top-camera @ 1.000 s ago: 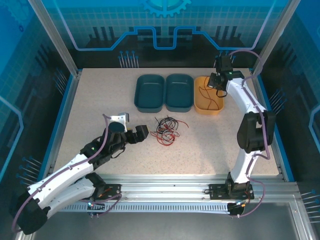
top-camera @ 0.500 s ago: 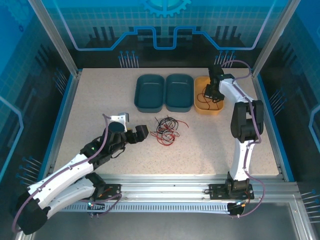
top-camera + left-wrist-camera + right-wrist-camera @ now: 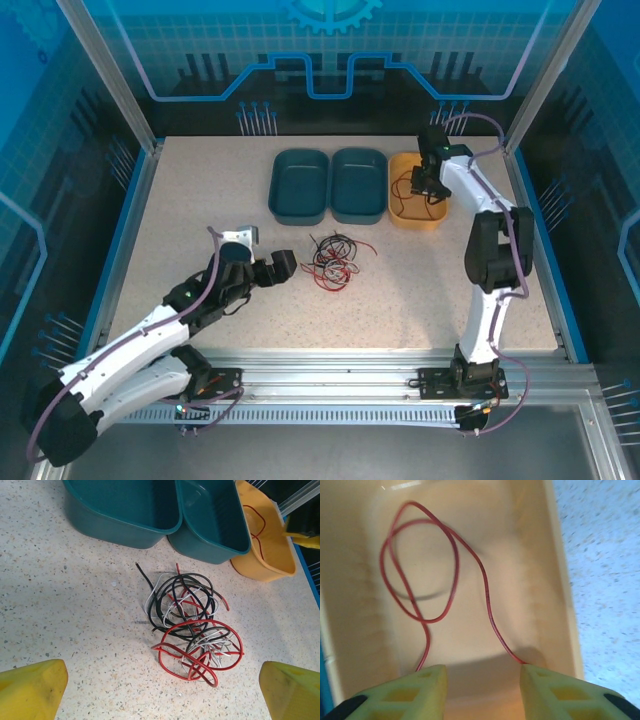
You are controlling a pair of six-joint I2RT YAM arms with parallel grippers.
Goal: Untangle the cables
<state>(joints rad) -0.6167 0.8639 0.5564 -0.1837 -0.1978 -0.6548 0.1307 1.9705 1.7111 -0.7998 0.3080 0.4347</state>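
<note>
The left arm reaches in from the near left corner of the table, and the left gripper hovers just left of the bundle of cables, apart from it. Its yellow fingers are spread wide with nothing between them. The bundle lies on the speckled surface around the middle of the table. It is a loose knot of red, black and white loops: the red coils are nearest, the black ones sit just beyond them, and white strands thread through both. One black end sticks out to the far left. Beyond the bundle, three bins stand side by side in a row. There is a teal bin on the left, a second teal bin touching it, and a yellow bin on the right. A separate red cable lies in a loop on the floor of the yellow bin. The right gripper hangs over that bin with its jaws parted, and the cable's two ends run out of sight under its fingers.
</note>
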